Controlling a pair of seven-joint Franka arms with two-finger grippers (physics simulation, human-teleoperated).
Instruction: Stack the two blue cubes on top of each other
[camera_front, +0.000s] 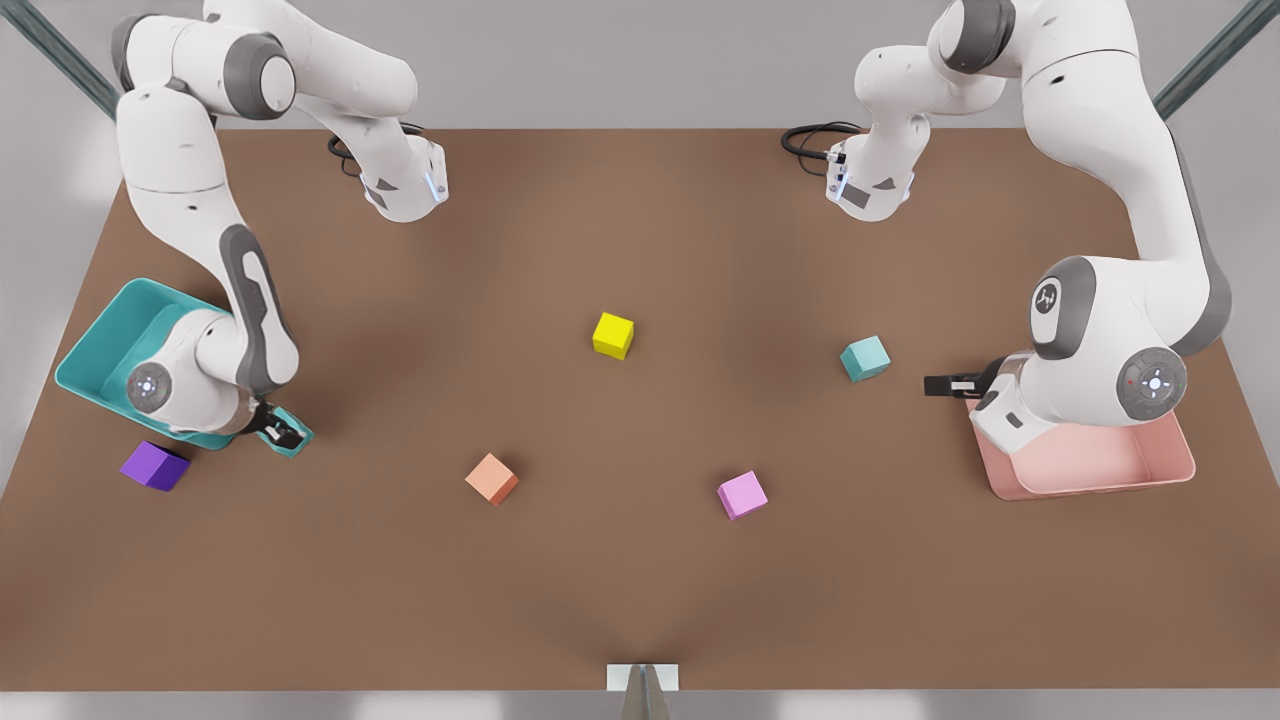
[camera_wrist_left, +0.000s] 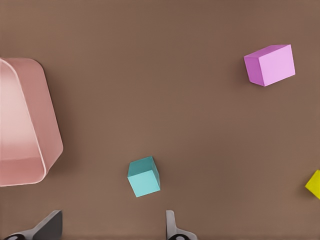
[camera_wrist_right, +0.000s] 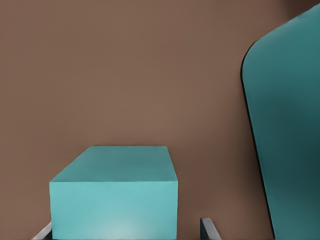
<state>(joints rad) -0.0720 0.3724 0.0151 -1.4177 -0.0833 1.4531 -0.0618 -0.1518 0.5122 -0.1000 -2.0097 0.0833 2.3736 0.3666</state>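
Note:
One blue cube (camera_front: 865, 358) (camera_wrist_left: 144, 176) rests on the brown table toward the front view's right. My left gripper (camera_front: 945, 385) (camera_wrist_left: 111, 227) is open just short of it, beside the pink bin, and the cube lies ahead of the fingertips, not between them. The other blue cube (camera_front: 301, 438) (camera_wrist_right: 114, 200) sits at the corner of the teal bin on the front view's left. My right gripper (camera_front: 280, 432) (camera_wrist_right: 127, 232) is low over it with a finger on either side. It is open, with a gap showing between the cube and one finger (camera_wrist_right: 210, 230).
A teal bin (camera_front: 100, 350) (camera_wrist_right: 285, 130) lies under the right arm and a pink bin (camera_front: 1100, 465) (camera_wrist_left: 22, 125) under the left arm. Loose cubes on the table: yellow (camera_front: 613, 335), orange (camera_front: 492, 478), pink (camera_front: 743, 494) (camera_wrist_left: 270, 65), purple (camera_front: 154, 466).

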